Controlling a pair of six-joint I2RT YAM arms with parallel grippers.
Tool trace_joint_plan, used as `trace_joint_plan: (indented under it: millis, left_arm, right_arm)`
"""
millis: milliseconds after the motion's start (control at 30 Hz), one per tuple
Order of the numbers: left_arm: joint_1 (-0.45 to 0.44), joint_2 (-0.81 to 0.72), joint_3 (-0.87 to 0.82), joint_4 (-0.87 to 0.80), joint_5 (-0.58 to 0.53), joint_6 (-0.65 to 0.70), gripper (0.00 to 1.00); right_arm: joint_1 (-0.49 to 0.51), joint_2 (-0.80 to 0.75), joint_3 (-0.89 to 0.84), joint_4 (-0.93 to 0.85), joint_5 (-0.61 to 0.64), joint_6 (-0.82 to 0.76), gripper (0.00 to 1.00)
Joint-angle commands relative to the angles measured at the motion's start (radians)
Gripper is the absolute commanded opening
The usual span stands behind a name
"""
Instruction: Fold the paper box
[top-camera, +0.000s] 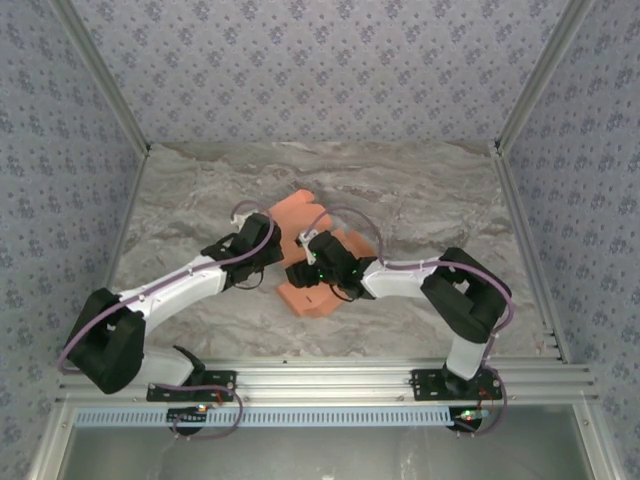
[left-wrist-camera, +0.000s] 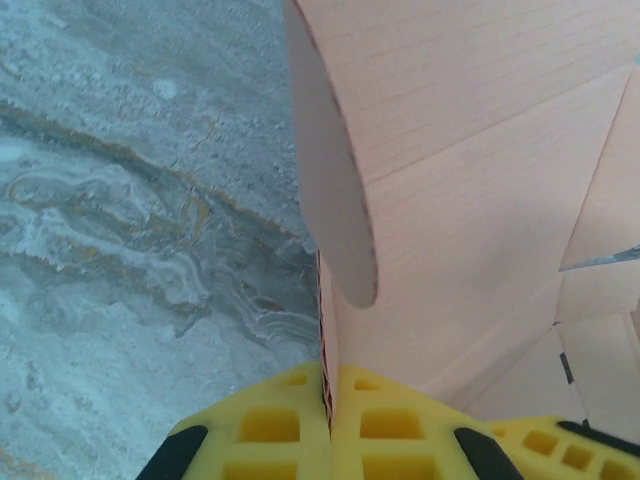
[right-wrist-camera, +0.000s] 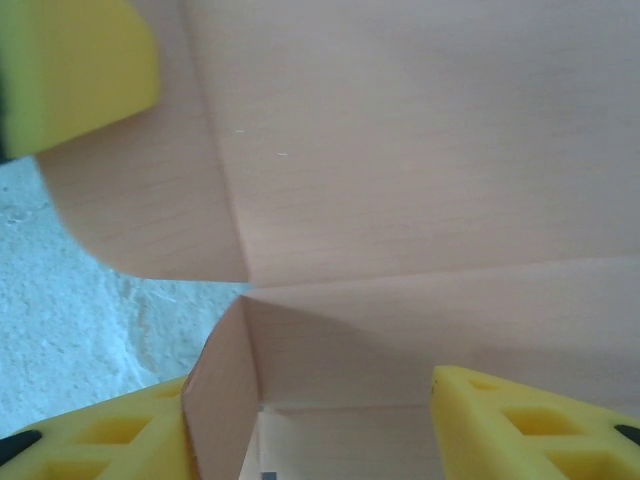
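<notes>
The paper box (top-camera: 300, 211) is a salmon-orange card sheet, partly folded, lying mid-table between the two arms. My left gripper (top-camera: 274, 254) is at the sheet's left side. In the left wrist view its yellow fingers (left-wrist-camera: 390, 425) are shut on an upright card edge, and the paper box (left-wrist-camera: 480, 200) spreads to the right with a rounded tab above. My right gripper (top-camera: 302, 272) reaches in from the right over the sheet. Its jaws (right-wrist-camera: 320, 400) stand apart over the paper box (right-wrist-camera: 420, 150), with a raised flap (right-wrist-camera: 220, 390) leaning against the left finger (right-wrist-camera: 110, 440).
The marble-patterned table (top-camera: 420, 190) has aluminium rails along both sides and the near edge. Patterned walls enclose the back and sides. A yellow finger of the left gripper (right-wrist-camera: 70, 80) shows at the top left of the right wrist view.
</notes>
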Motion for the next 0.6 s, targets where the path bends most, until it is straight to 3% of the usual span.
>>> trace_joint_plan:
  millis: [0, 133, 300, 433, 567]
  left_arm:
    - [0.001, -0.006, -0.014, 0.002, -0.007, -0.057, 0.00]
    - [0.013, -0.008, -0.050, 0.005, -0.018, -0.190, 0.00]
    - [0.021, -0.008, -0.063, -0.006, -0.036, -0.338, 0.00]
    - [0.020, -0.011, -0.056, -0.015, -0.031, -0.393, 0.00]
    - [0.019, -0.014, -0.052, -0.031, -0.025, -0.422, 0.00]
  right_arm:
    - [-0.012, -0.071, -0.034, -0.042, 0.001, 0.040, 0.61]
    - [-0.026, -0.181, -0.074, -0.135, 0.015, 0.161, 0.74]
    - [-0.087, -0.382, -0.209, -0.217, 0.050, 0.508, 0.78]
    - [-0.200, -0.511, -0.333, -0.259, 0.043, 0.760, 0.78]
    - [-0.281, -0.536, -0.381, -0.248, -0.015, 0.834, 0.78]
